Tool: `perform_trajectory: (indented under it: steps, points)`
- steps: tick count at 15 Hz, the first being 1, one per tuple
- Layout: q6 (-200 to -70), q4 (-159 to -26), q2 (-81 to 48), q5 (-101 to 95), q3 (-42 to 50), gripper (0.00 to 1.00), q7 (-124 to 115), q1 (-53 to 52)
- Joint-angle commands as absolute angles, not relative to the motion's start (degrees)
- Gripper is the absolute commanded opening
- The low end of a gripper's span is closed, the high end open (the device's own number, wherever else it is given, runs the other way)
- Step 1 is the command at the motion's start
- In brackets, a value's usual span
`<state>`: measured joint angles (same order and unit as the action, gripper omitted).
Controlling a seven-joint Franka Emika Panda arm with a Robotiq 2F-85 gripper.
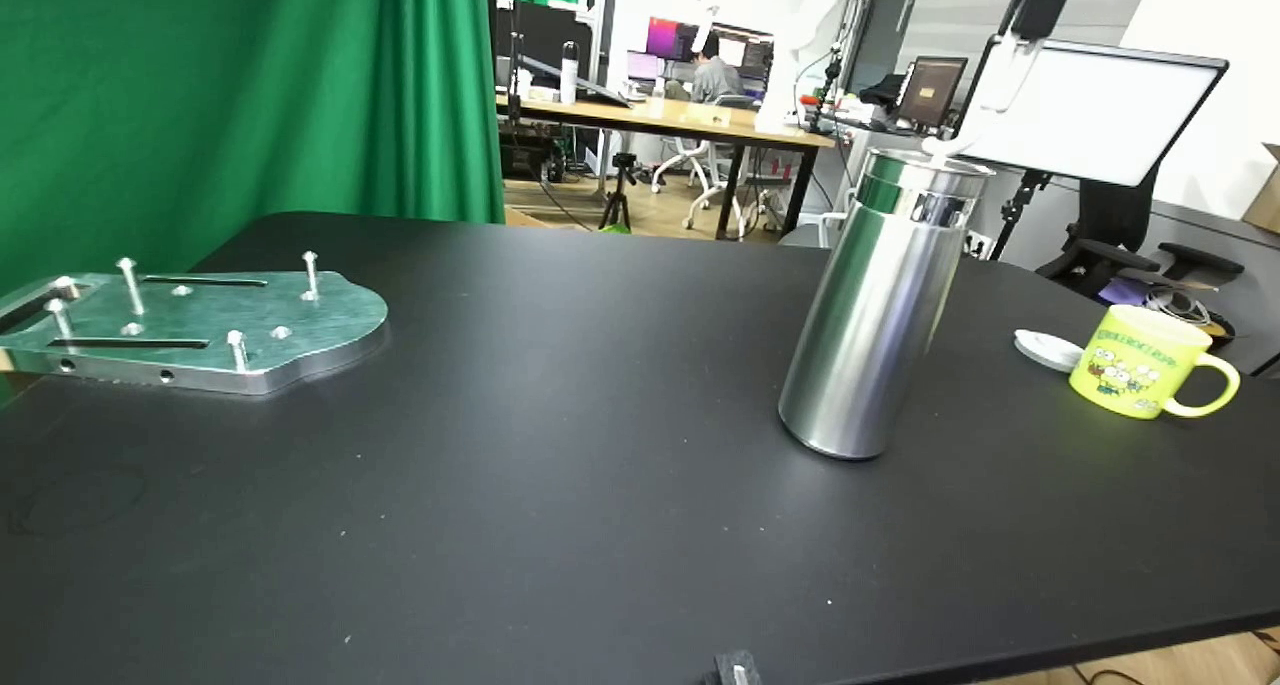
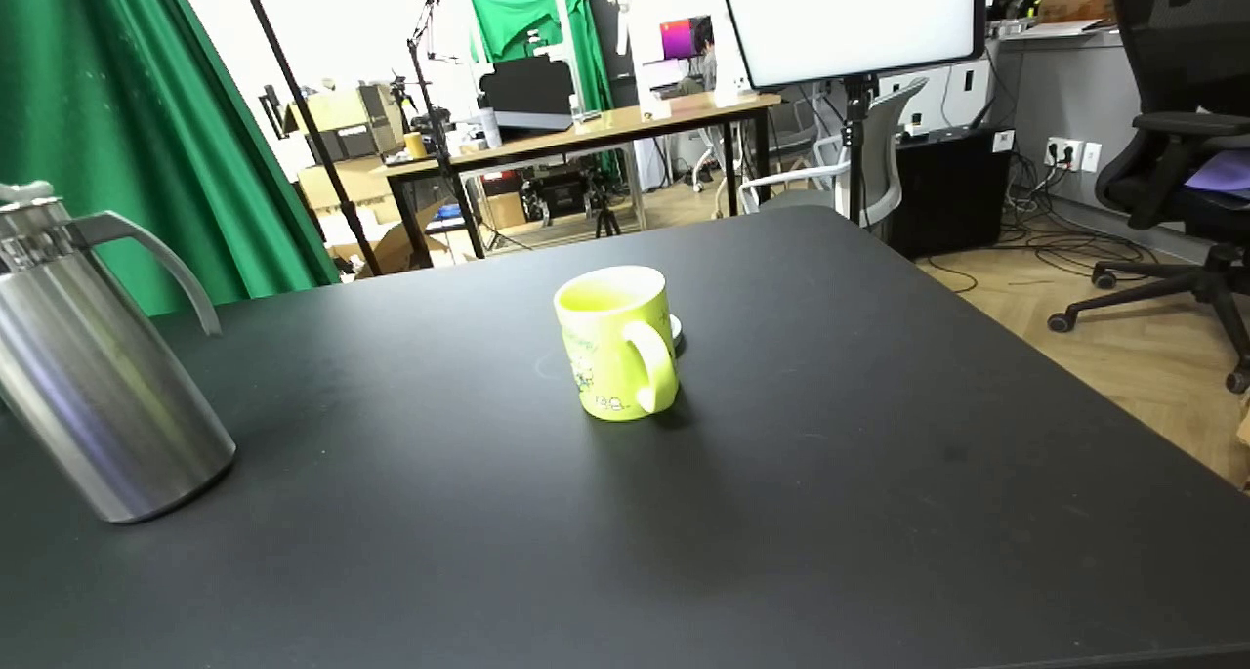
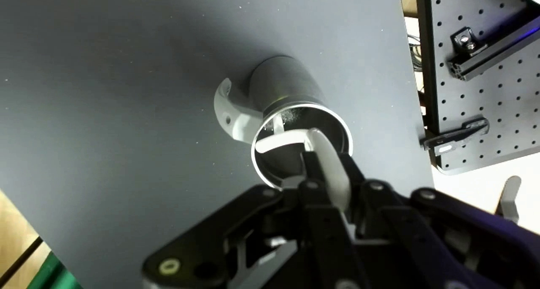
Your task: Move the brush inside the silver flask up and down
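Observation:
The silver flask (image 1: 880, 315) stands on the black table with its mouth open. It also shows at the left edge of an exterior view (image 2: 112, 386), with its grey side handle. In the wrist view I look down into the flask (image 3: 282, 80). A white brush (image 3: 331, 166) has its bent handle above the mouth and its shaft and bristles inside, near the handle-side wall. The lower brush end is hidden. My gripper (image 3: 330, 159) is shut on the brush's white handle, well above the rim. In an exterior view the dark fingertips (image 1: 1040, 10) show at the top, holding the brush (image 1: 1000, 80).
A yellow-green mug (image 1: 1140, 362) stands on the table beside a small white lid (image 1: 1048, 349); the mug also shows in an exterior view (image 2: 617, 347). A metal plate with upright bolts (image 1: 220, 325) lies at the far side. A perforated metal board (image 3: 485, 99) adjoins the table edge.

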<state>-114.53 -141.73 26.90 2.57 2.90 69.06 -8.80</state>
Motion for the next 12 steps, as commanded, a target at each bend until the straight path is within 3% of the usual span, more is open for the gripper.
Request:
perform_trajectory:
  steps: [1,5,6,8,12]
  points:
    - [-110.35,-139.1,31.12,0.84,1.39,0.04,68.0,-9.01]
    - [-108.45,-138.53,33.34,1.07,1.03,0.04,68.37,-9.61]
    - [-108.15,-138.54,33.6,1.11,1.09,0.4,68.47,-9.7]
    - [-107.79,-138.69,33.86,1.26,1.34,0.45,68.48,-9.71]
    - [-107.28,-138.36,34.09,0.96,1.32,0.73,68.09,-9.47]
